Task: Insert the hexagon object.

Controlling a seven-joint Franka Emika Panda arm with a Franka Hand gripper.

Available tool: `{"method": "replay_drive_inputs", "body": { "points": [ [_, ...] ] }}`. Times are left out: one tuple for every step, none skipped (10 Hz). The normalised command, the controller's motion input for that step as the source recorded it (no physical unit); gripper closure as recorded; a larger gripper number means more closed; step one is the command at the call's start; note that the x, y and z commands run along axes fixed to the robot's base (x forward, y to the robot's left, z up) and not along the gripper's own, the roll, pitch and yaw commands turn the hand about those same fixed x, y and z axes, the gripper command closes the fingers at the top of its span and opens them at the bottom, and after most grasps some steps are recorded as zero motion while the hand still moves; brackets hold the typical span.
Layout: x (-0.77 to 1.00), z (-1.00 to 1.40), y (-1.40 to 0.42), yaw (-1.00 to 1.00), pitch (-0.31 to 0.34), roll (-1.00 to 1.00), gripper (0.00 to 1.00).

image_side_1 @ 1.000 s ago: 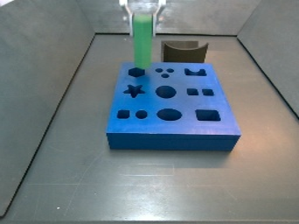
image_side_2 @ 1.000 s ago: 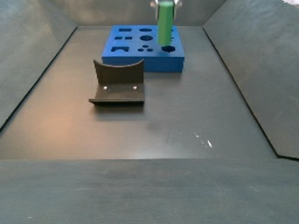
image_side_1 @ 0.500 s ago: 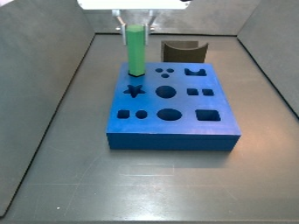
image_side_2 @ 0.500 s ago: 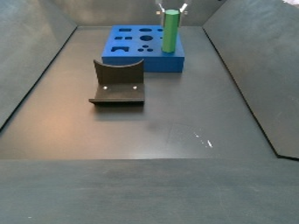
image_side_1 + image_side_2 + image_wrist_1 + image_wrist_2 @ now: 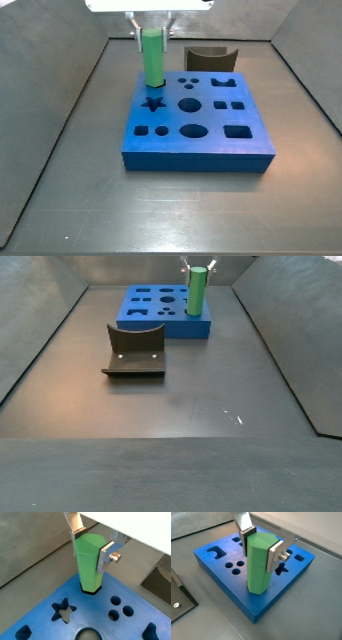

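Note:
The hexagon object (image 5: 88, 562) is a bright green bar, held upright. My gripper (image 5: 91, 547) is shut on its upper end, one silver finger (image 5: 105, 557) on each side. Its lower end is just over, and a little off, a dark hexagonal hole in the blue block (image 5: 100, 619). In both side views the bar (image 5: 155, 58) (image 5: 197, 291) stands at a corner of the block (image 5: 201, 145) (image 5: 140, 314), with the gripper (image 5: 154, 25) (image 5: 198, 266) above. It also shows in a wrist view: bar (image 5: 260, 564), gripper (image 5: 261, 546), block (image 5: 214, 564).
The block's top has several other shaped holes, among them a star (image 5: 152, 103) and circles. The dark fixture (image 5: 134, 351) stands on the floor beside the block; it also shows behind the block (image 5: 210, 57). Grey walls enclose the floor.
The gripper has come down with the hexagon object, and the bar's lower end is now just over the hexagonal hole. Since half a second ago it has hardly moved.

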Motion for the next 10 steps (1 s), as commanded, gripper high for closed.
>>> {"method": "replay_drive_inputs", "body": {
  "points": [
    [0.15,-0.62,0.00,0.00,-0.066,-0.16,1.00],
    [0.05,-0.61,0.00,0.00,-0.101,-0.17,1.00],
    [0.00,-0.57,0.00,0.00,-0.136,-0.20,1.00],
    [-0.09,-0.50,0.00,0.00,-0.141,-0.21,1.00],
    [-0.07,-0.43,0.00,0.01,-0.114,-0.20,1.00],
    [-0.03,-0.41,0.00,0.02,-0.096,-0.22,1.00],
    [-0.02,-0.40,0.00,0.01,-0.087,-0.25,1.00],
    [-0.05,-0.41,0.00,0.00,-0.089,-0.28,1.00],
    [-0.04,-0.49,0.00,0.00,-0.093,-0.30,1.00],
    [-0.08,-0.49,0.00,0.00,-0.096,-0.30,1.00]
  ]
}}
